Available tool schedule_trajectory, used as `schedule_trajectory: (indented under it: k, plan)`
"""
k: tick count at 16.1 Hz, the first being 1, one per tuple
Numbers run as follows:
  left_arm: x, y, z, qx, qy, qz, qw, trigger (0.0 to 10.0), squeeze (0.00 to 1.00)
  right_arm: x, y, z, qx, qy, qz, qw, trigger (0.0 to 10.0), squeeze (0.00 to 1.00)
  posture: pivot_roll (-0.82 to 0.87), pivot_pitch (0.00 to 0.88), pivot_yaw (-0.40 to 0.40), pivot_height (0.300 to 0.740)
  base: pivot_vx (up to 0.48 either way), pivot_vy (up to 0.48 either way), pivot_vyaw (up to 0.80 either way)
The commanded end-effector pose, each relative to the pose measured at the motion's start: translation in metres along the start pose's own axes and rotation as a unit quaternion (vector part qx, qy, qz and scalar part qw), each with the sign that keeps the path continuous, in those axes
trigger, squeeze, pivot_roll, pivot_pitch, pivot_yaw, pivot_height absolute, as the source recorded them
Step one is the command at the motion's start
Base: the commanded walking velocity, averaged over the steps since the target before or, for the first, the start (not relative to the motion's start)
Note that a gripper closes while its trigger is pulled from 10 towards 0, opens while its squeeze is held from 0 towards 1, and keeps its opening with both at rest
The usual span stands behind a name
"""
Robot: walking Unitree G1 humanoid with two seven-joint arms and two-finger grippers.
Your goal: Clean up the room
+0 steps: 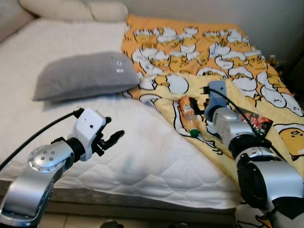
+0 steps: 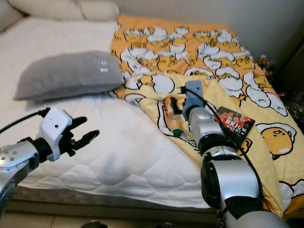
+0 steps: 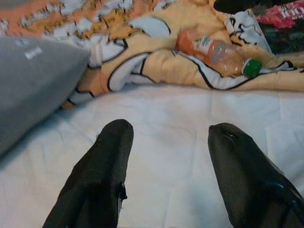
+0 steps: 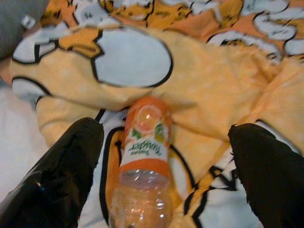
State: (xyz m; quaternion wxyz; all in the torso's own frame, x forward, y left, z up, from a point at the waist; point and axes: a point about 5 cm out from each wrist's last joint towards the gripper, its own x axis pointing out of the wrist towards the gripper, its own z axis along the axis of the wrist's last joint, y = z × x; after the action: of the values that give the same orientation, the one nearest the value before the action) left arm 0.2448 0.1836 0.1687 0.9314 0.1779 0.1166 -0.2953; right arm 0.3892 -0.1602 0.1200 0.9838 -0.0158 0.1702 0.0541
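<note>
1. One bottle point(image 1: 189, 115), clear plastic with an orange label and green cap, lies on its side just right of centre in the left eye view, on the yellow part of the blanket point(image 1: 199, 52). I see no liquid level I can be sure of.
2. Right gripper point(image 4: 164, 142): my right arm reaches in from the lower right of the head views; in its wrist view the two black fingers point(image 4: 71, 166) stand wide apart, one on either side of the bottle, not touching it.
3. Left gripper point(image 1: 110, 139): at the lower left of the left eye view, over the bare white mattress point(image 1: 142, 156); fingers apart, holding nothing.
4. Grey pillow point(image 1: 83, 75), upper left of the frame, resting on the mattress, its right end touching the blanket's edge.
5. Dark book with red print, right of centre in the right eye view, on the blanket just beside my right forearm.
6. Cream pillows point(image 1: 76, 9) along the top left edge of the frame.
</note>
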Motion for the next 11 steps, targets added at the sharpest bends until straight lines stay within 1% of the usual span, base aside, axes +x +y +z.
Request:
schedule_trajectory:
  k: [1,2,3,4,8,9,10,11]
  plan:
    - [-0.011,0.001,0.004,0.004,0.007,0.005,1.0,10.0,0.0,0.001,0.002,-0.001,0.0,0.005,0.005,1.0,10.0,1.0,0.14,0.165,-0.075,0.74,0.0,0.0,0.0]
    - [-0.02,-0.001,0.006,0.006,0.014,0.002,1.0,10.0,0.0,0.001,0.005,-0.003,-0.003,0.009,0.005,1.0,10.0,1.0,0.16,0.186,-0.079,0.74,0.0,0.0,0.0]
    - [-0.023,-0.002,0.007,0.006,0.016,0.001,1.0,10.0,0.0,0.001,0.005,-0.004,-0.003,0.01,0.003,1.0,10.0,1.0,0.16,0.186,-0.079,0.74,0.0,0.0,0.0]
    - [-0.033,-0.003,0.011,0.01,0.03,-0.008,0.999,10.0,0.0,0.001,0.007,-0.005,0.005,0.013,-0.002,1.0,10.0,1.0,0.18,0.221,-0.073,0.74,0.0,0.0,0.0]
    - [-0.049,0.0,0.021,0.018,0.045,-0.006,0.999,10.0,0.0,0.002,0.013,-0.009,0.03,0.015,0.015,0.999,10.0,1.0,0.22,0.253,-0.056,0.74,0.0,0.0,0.0]
    - [-0.054,0.0,0.023,0.017,0.049,-0.004,0.999,10.0,0.0,0.002,0.013,-0.01,0.029,0.014,0.015,0.999,10.0,0.08,0.23,0.253,-0.053,0.74,0.0,0.0,0.0]
    - [-0.058,-0.002,0.024,0.015,0.055,-0.007,0.998,10.0,0.0,0.002,0.011,-0.01,0.022,0.016,0.008,1.0,10.0,0.0,0.23,0.251,-0.052,0.74,0.0,0.0,0.0]
    - [-0.061,-0.004,0.025,0.014,0.059,-0.01,0.998,10.0,0.0,0.001,0.008,-0.009,0.009,0.019,-0.01,1.0,10.0,0.0,0.23,0.25,-0.05,0.74,0.0,0.0,0.0]
